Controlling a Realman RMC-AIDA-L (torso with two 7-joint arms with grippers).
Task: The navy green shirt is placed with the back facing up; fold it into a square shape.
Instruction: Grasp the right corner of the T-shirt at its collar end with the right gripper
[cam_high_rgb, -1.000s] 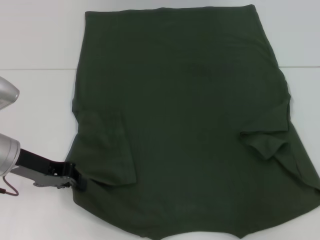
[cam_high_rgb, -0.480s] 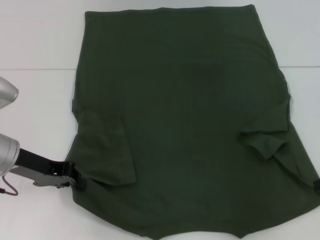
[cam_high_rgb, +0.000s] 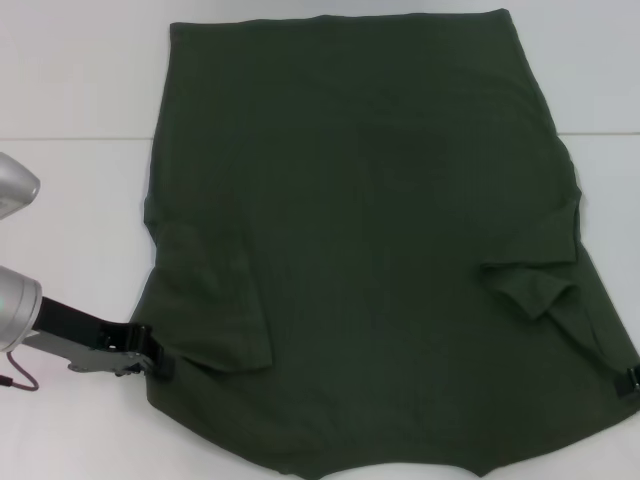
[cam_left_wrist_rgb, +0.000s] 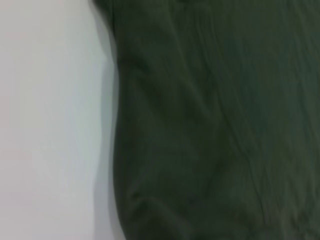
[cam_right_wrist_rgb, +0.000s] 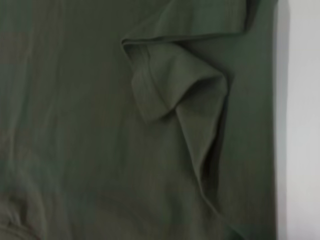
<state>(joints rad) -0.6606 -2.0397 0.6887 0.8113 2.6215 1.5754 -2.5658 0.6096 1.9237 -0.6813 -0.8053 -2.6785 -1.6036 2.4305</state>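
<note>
The left gripper (cam_high_rgb: 150, 362) sits at the near left edge of the dark green shirt (cam_high_rgb: 370, 250), beside the folded-in left sleeve (cam_high_rgb: 215, 300); whether its jaws grip cloth cannot be told. The right gripper (cam_high_rgb: 630, 380) barely shows at the near right edge, its state equally unclear. The shirt lies flat, back up, across the white table (cam_high_rgb: 70, 200), both sleeves turned inward, the right sleeve (cam_high_rgb: 530, 285) bunched into 1 loose ridge. It looks light, soft and limp, probably sagging and creasing when lifted; pinching each side edge near the shoulders seems best.
</note>
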